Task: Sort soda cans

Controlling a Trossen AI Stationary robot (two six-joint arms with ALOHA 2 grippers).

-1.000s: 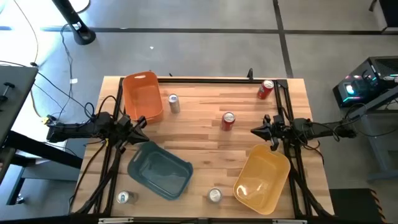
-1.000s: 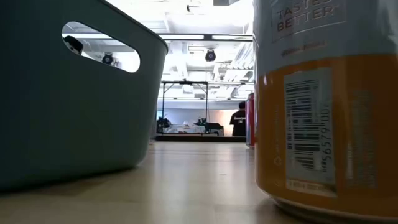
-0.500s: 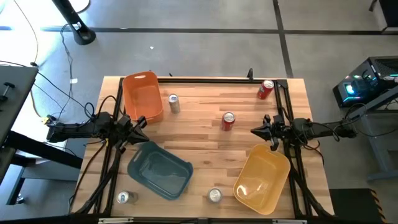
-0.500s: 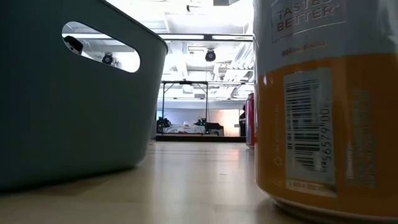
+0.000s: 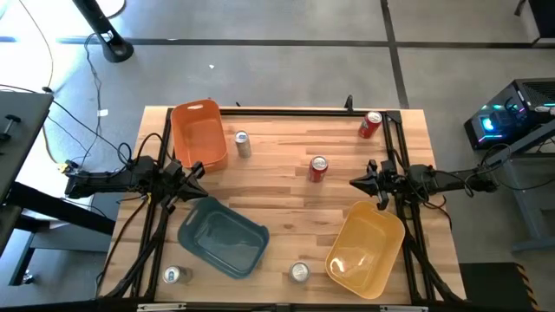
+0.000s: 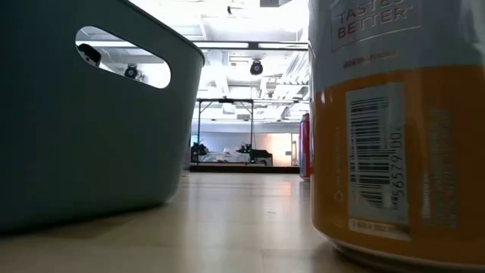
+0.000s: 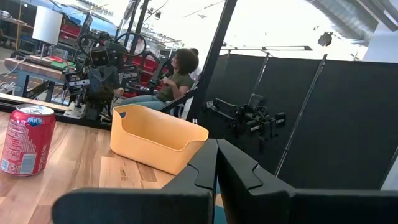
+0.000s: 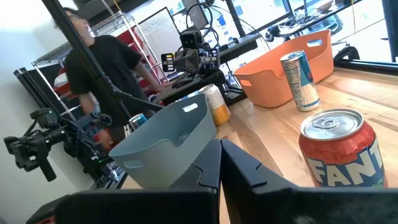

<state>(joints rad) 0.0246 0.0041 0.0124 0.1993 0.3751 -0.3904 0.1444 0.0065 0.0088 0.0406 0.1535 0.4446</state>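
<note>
Several soda cans stand upright on the wooden table. One red can [image 5: 318, 168] is mid-table and another red can [image 5: 370, 124] is at the far right corner. Silver cans [image 5: 299, 272] stand beside the orange bin [image 5: 242, 144], at the near left [image 5: 177, 275] and near the yellow bin. My left gripper [image 5: 201, 170] is shut and hovers at the left edge, pointing right. My right gripper [image 5: 354, 182] is shut at the right edge and points left at the mid-table red can [image 8: 339, 149]. Neither touches anything.
The orange bin [image 5: 199, 133] sits far left, the blue-grey bin [image 5: 223, 237] near left and the yellow bin [image 5: 366, 247] near right. A black frame rail [image 5: 295, 110] runs along the far edge. People show beyond the table in both wrist views.
Both arms and all cans have kept still. In the low view, a person far behind the table has passed out of sight behind the red can.
</note>
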